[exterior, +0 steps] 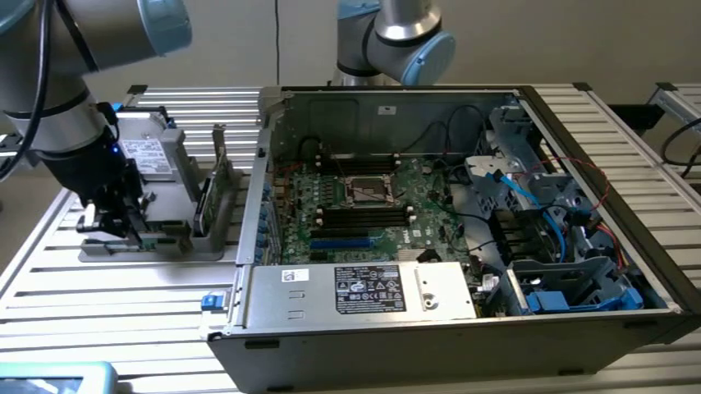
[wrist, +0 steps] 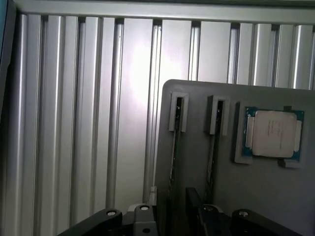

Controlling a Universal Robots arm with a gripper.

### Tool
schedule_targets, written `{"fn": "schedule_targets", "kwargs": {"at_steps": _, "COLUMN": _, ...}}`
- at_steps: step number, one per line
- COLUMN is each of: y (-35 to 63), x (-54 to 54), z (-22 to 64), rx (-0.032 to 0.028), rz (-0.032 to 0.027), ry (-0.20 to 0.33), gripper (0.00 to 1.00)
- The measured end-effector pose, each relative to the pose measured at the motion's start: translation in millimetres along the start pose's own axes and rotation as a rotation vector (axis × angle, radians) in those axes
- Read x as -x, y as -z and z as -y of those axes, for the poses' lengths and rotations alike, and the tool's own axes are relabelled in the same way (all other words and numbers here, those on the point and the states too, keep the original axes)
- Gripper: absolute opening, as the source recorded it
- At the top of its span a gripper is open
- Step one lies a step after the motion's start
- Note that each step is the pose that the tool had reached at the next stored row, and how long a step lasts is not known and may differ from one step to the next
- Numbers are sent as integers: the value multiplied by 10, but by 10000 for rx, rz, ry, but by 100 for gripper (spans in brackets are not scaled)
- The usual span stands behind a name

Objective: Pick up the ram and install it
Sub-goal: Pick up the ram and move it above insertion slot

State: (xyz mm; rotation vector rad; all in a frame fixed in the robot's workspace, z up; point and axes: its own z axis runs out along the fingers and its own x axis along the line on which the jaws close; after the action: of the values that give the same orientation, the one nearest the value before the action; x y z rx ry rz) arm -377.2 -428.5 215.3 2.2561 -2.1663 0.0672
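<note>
I've got the gripper (exterior: 114,226) part open and empty over the grey holder (wrist: 261,196), the ram (wrist: 173,162) edge-on in its slot beneath me, and if I'm off-centre, a jaw could catch the slot wall and skew the stick.

Case (exterior: 438,353) sits on the table (exterior: 110,287), board (exterior: 367,209) flat inside it. Holder (exterior: 176,234) lies at the exterior view's left of the case. In its slots stand the ram (wrist: 173,157) and a second stick (wrist: 214,147), chip (wrist: 274,133) beside them, gripper (exterior: 110,226) above the holder
</note>
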Motion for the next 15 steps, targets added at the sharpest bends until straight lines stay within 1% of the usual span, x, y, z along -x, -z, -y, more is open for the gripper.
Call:
{"fn": "schedule_targets", "kwargs": {"at_steps": 5, "y": -89, "x": 4, "z": 4, "rx": 0, "rz": 0, "ry": -1, "gripper": 36}}
{"fn": "schedule_targets", "kwargs": {"at_steps": 10, "y": -144, "x": 23, "z": 17, "rx": 3, "rz": -2, "ry": 0, "gripper": 36}}
{"fn": "schedule_targets", "kwargs": {"at_steps": 12, "y": -155, "x": 27, "z": 17, "rx": 30, "rz": 0, "ry": 3, "gripper": 36}}
{"fn": "schedule_targets", "kwargs": {"at_steps": 15, "y": -171, "x": 31, "z": 16, "rx": 49, "rz": 1, "ry": 1, "gripper": 36}}
